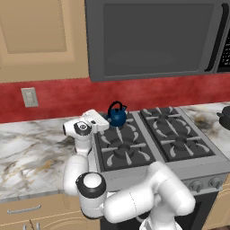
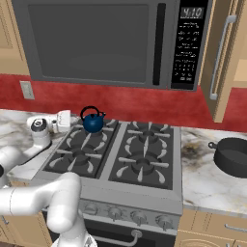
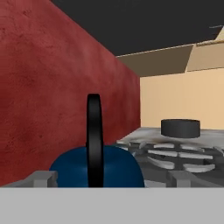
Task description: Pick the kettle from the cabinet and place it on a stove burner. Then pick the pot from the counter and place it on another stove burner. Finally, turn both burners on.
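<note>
Hand view: gripper [image 3: 105, 177] spread wide w/ kettle [image 3: 97, 166] between fingertips, nothing pinched, kettle sits on rear-left burner [image 1: 117, 129].

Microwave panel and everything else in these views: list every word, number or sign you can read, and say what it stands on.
"4:10", roughly: pale digits on the clock display at the top of the microwave control panel; blurred, so the reading is uncertain.
Keypad rows below the display: pale marks, too small to read.
Stove knobs: no legible markings.
Wall outlet, kettle, pot: no text.
</note>
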Tool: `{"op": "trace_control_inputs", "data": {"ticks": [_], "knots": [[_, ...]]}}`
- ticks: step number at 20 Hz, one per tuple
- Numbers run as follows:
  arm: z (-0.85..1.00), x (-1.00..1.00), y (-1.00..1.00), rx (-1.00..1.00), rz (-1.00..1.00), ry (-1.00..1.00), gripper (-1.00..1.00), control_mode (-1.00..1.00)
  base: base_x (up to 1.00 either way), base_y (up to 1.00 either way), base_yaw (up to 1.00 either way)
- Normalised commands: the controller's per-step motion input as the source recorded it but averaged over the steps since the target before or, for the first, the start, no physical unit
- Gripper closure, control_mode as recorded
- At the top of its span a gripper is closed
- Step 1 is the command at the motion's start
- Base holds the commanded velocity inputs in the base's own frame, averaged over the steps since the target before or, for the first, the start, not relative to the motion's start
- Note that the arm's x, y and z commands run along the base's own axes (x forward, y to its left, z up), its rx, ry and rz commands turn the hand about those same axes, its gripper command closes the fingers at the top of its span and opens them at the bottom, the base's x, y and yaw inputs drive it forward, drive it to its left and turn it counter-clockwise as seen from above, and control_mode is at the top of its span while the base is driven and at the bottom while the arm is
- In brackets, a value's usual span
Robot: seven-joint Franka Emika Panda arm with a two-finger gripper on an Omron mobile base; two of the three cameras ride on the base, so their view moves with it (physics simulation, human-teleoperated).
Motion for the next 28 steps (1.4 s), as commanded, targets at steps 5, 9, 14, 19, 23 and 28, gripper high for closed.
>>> {"op": "trace_control_inputs", "data": {"ticks": [5,9,14,19,23,28], "knots": [[0.15,-0.26,0.2,0.0,0.0,0.0,-1.0,-1.0,0.0,0.0,0.0],[0.26,-0.49,0.08,0.0,-0.02,0.0,-1.0,-1.0,0.0,0.0,0.0],[0.32,-0.58,0.04,0.0,-0.03,0.0,-1.0,-1.0,0.0,0.0,0.0],[0.38,-0.61,0.0,0.0,-0.01,-0.01,-1.0,-1.0,0.0,0.0,0.0],[0.45,-0.62,0.0,0.0,0.0,-0.04,-1.0,-1.0,0.0,0.0,0.0],[0.46,-0.58,0.0,0.0,0.0,-0.05,-1.0,-1.0,0.0,0.0,0.0]]}}
